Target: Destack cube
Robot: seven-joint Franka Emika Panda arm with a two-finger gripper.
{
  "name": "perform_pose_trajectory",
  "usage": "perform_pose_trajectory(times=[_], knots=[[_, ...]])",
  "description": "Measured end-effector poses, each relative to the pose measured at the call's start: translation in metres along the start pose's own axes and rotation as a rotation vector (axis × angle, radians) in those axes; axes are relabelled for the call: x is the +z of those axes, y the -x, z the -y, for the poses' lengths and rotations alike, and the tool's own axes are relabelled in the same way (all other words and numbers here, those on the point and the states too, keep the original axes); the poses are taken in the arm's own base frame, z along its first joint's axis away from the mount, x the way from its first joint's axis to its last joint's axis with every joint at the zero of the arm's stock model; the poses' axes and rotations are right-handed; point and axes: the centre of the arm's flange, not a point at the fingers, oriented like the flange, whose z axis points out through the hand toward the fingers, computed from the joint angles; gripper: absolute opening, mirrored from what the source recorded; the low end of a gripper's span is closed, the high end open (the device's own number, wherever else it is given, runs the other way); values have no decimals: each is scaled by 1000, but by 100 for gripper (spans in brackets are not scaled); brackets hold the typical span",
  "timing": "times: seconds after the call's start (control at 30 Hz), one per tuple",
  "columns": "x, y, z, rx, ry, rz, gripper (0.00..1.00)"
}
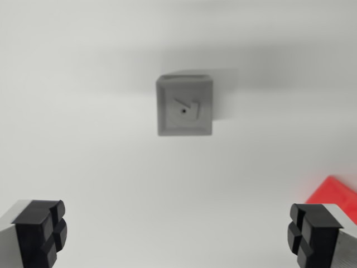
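Gripper point(178, 237) spread wide, empty; grey cube point(184, 106) lies ahead, centred between fingers: descend straight, clearing red block point(334, 195) just beside right finger.

No readable text; grey cube point(184, 107) top bears blurred raised mark only.

The pincer point(175, 234) hangs with its jaws spread wide and nothing between them. On the white surface point(83, 111) the grey cube point(184, 106) stands, bare all round. A red object point(333, 192) lies just behind the finger at the wrist view's right.
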Motion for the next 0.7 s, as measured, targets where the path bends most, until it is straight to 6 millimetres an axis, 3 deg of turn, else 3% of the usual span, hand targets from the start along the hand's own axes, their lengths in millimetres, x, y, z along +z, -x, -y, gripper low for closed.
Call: perform_pose_trajectory(times=[0.7], knots=[[-65, 0, 0, 0, 1, -1, 100]])
